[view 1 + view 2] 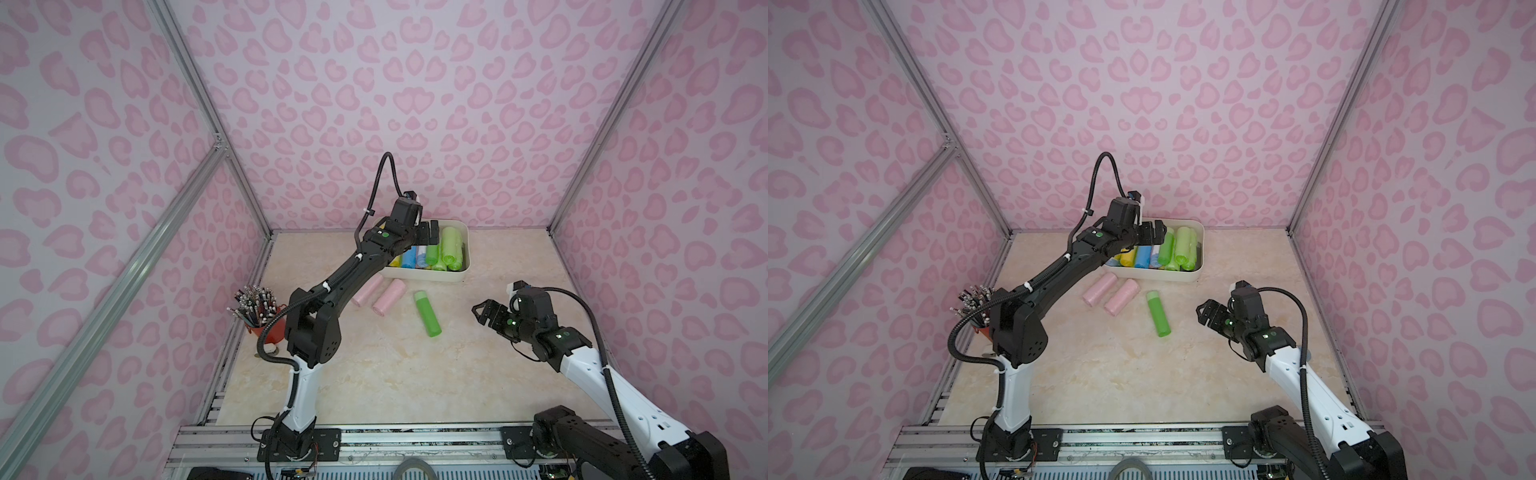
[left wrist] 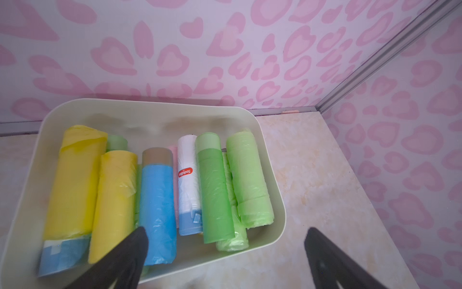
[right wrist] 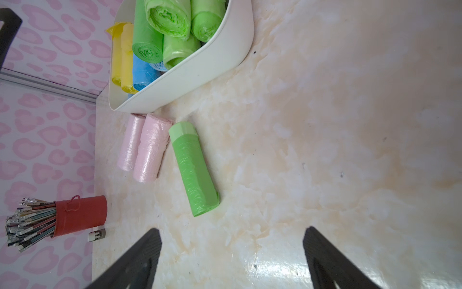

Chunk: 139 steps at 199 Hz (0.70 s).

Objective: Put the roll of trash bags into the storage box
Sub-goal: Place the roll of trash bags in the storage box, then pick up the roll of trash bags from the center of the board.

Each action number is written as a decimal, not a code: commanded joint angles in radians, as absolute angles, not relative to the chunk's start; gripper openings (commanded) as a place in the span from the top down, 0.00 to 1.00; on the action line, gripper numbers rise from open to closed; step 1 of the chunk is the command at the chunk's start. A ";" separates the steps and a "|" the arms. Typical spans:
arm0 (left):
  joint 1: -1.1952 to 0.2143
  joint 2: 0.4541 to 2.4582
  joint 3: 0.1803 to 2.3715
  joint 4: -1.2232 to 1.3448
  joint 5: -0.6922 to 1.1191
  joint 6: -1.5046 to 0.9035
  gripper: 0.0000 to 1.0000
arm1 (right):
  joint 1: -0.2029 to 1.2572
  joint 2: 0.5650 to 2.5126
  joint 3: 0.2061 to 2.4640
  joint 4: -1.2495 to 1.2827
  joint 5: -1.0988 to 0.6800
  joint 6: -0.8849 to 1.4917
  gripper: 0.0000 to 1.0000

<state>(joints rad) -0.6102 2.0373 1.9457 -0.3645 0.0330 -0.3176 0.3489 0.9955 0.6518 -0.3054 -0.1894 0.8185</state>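
Jaws of the left gripper (image 2: 226,230) stand spread wide with nothing between them. In the left wrist view one dark finger (image 2: 130,252) shows over the near end of a blue roll (image 2: 157,212). The other finger shows over bare tabletop (image 2: 312,175), past a short wall of the storage box (image 2: 150,110). In both top views this gripper (image 1: 430,235) (image 1: 1152,235) hangs over the cream-white box (image 1: 466,249) (image 1: 1201,249), which sits at the far edge of the tabletop, close to the back wall.

Inside the box, rolls of trash bags lie packed side by side: two yellow rolls (image 2: 75,180), the blue one, a white roll (image 2: 188,180) with a red label, a green roll (image 2: 215,195) and a pale green roll (image 2: 250,180), with more green partly hidden beneath.

Three rolls lie outside on the tabletop. Two pink rolls (image 1: 368,291) (image 3: 131,142) lie side by side just beside the box's near long wall. A longer bright green roll (image 1: 428,313) (image 3: 193,167) lies a little apart from them, its paler end toward the box.

The right gripper (image 1: 482,311) (image 3: 232,230) is above the right part of the tabletop, near the bright green roll, its jaws also parted wide and holding nothing.

At the left edge stands a red cup (image 1: 259,330) (image 3: 80,215) full of pencils (image 1: 253,305).
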 commanded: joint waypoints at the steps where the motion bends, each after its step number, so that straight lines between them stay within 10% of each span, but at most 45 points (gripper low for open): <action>1: -0.610 1.919 1.817 -0.214 -0.024 -0.333 0.00 | 0.356 0.987 0.655 -0.305 -0.196 0.831 0.10; 139: -0.603 1.196 0.887 0.083 -0.177 -0.483 0.00 | 0.567 1.215 0.851 -0.322 -0.055 0.812 0.10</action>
